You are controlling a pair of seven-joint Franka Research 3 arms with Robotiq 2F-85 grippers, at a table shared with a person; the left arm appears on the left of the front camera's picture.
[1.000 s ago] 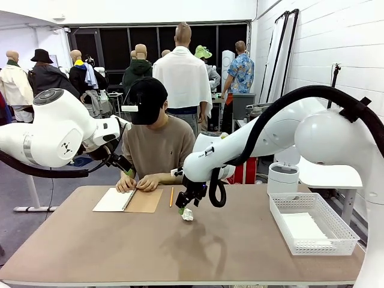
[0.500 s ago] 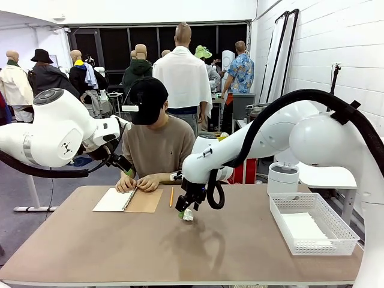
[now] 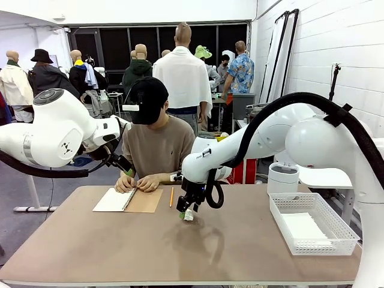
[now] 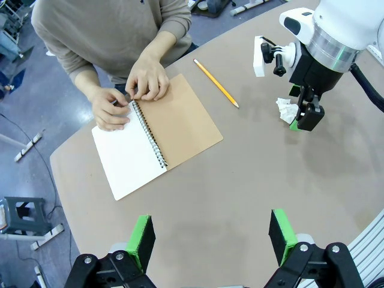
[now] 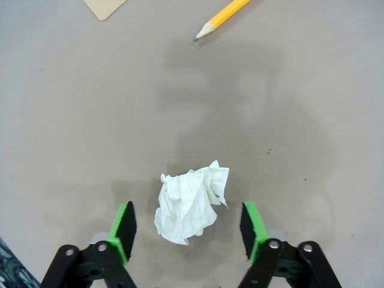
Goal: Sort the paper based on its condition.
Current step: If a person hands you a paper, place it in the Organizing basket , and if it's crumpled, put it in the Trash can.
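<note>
Left to right, front view. The left claw (image 3: 128, 170) hangs raised at the left, near the person's hands (image 3: 137, 182) on the open spiral notebook (image 3: 127, 200); in the left wrist view its green pads (image 4: 142, 236) stand wide apart with nothing between them, so it is open and empty. A yellow pencil (image 3: 171, 196) lies just right of the notebook, its long axis running away from the robot.

Centre: the crumpled paper (image 3: 188, 215) rests on the surface (image 3: 180, 246), and the right claw (image 3: 186, 211) is down directly over it. In the right wrist view the wad (image 5: 191, 207) lies between the two green pads (image 5: 126, 223), clear of both, with a gap on each side; the jaws are open and straddle it, not yet gripping. The wad is slightly taller than wide in that view, its longer axis along the fingers, so the pads face its narrower sides. It sits roughly midway between them.

Right: a white basket (image 3: 339, 225) stands well apart from the wad and holds flat sheets (image 3: 304, 227).

The right arm is plainly the nearer one; judged from this, the next move calls for closing on the wad.
</note>
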